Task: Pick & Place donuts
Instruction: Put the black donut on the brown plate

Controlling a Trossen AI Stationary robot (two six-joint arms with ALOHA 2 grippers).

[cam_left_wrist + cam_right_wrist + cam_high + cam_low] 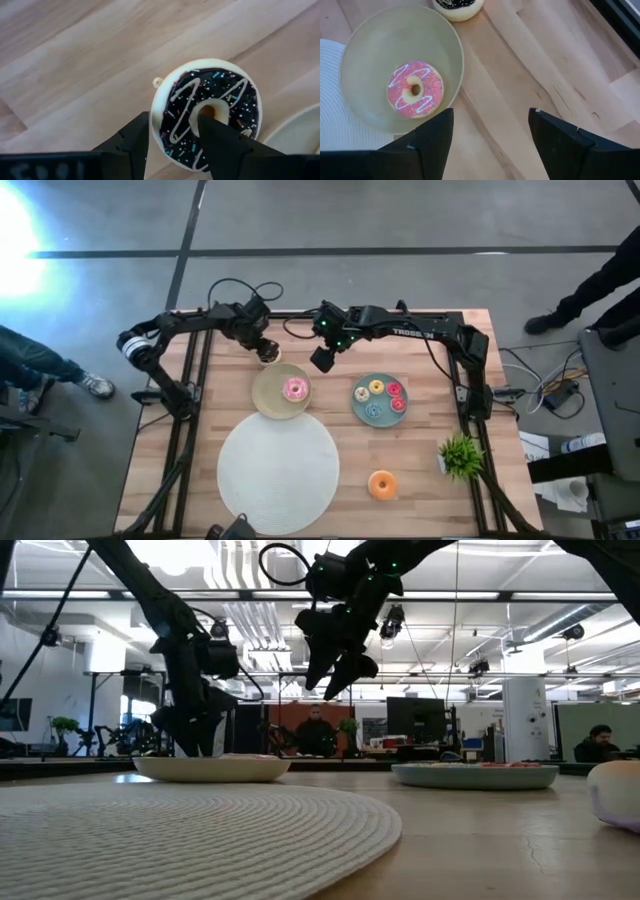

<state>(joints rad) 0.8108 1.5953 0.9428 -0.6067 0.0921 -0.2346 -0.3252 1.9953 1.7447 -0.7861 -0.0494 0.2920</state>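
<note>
A dark brown donut (215, 100) with white drizzle lies flat on the wood near the table's far edge, just beyond the beige plate (268, 402). My left gripper (175, 120) is down on it (266, 352). A pink donut (415, 89) lies in the beige plate. Several small donuts (384, 397) lie on the teal plate (357, 406). An orange donut (382, 484) sits alone on the table near its front. My right gripper (490, 112) hangs open above the table between the two plates (322, 360). My left gripper has the dark brown donut's ring wall (172, 107) between its fingers. One fingertip (207, 117) stands in the centre hole and the other (142, 127) is outside the cream rim. The fingers come from above, pointing down. The donut lies flat on the table.
A large white round mat (278, 465) covers the near left part of the table. A small green plant (460, 452) stands near the right edge. Black frame rails run along both table sides. People show in the room beyond the table.
</note>
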